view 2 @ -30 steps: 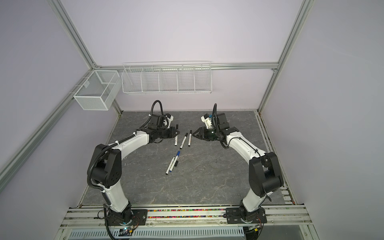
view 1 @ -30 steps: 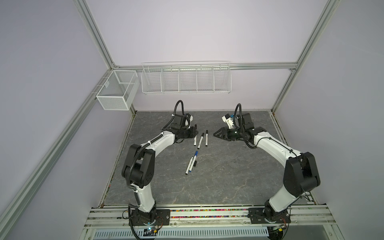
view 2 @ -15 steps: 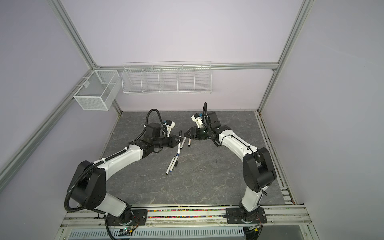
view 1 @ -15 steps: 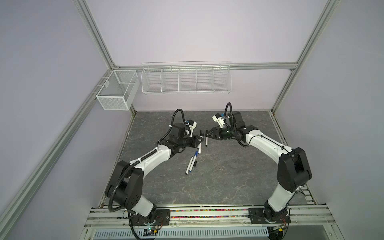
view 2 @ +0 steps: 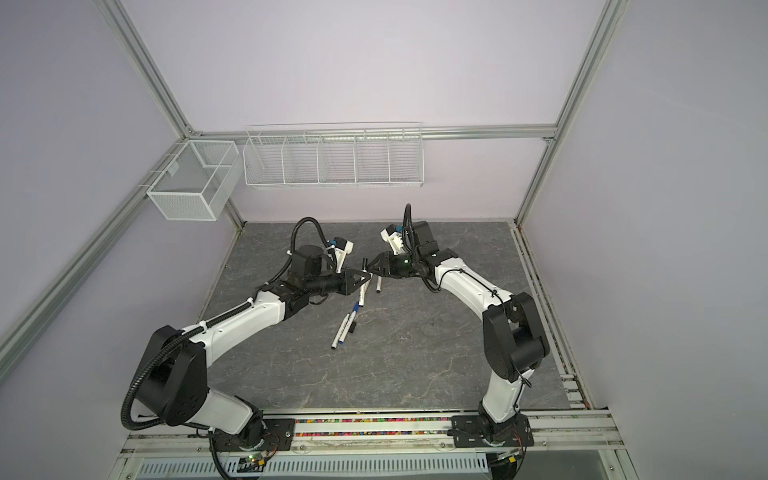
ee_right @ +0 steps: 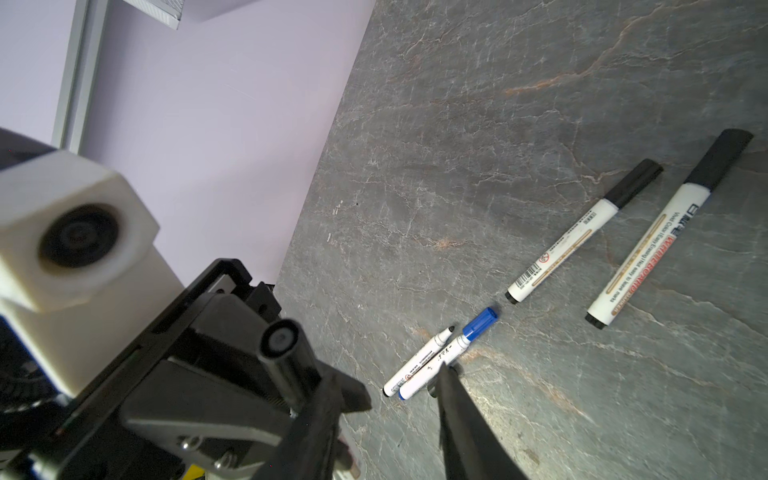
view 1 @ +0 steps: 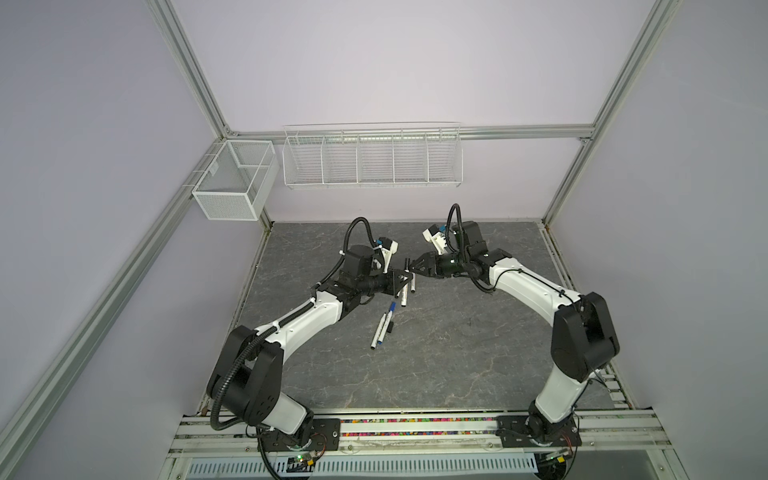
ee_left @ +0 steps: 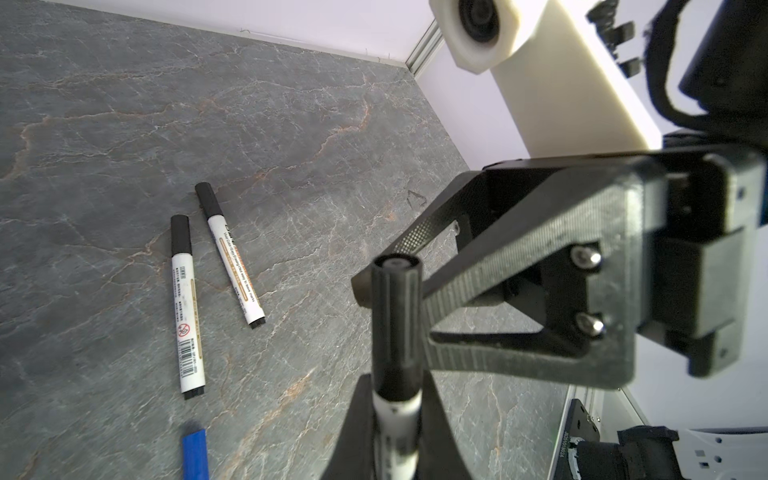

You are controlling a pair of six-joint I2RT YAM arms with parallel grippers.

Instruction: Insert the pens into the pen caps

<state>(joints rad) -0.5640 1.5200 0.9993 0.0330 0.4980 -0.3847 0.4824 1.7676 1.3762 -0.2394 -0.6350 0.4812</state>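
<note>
One capped pen (ee_left: pixel 395 345) clamped in left fingers (ee_left: pixel 354 428), beside parted right fingers (ee_left: pixel 478 286).

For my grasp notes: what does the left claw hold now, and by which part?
The left claw holds a pen by its white barrel, just below the black cap.

Bright even light, soft shadows, blurred foreground
</note>
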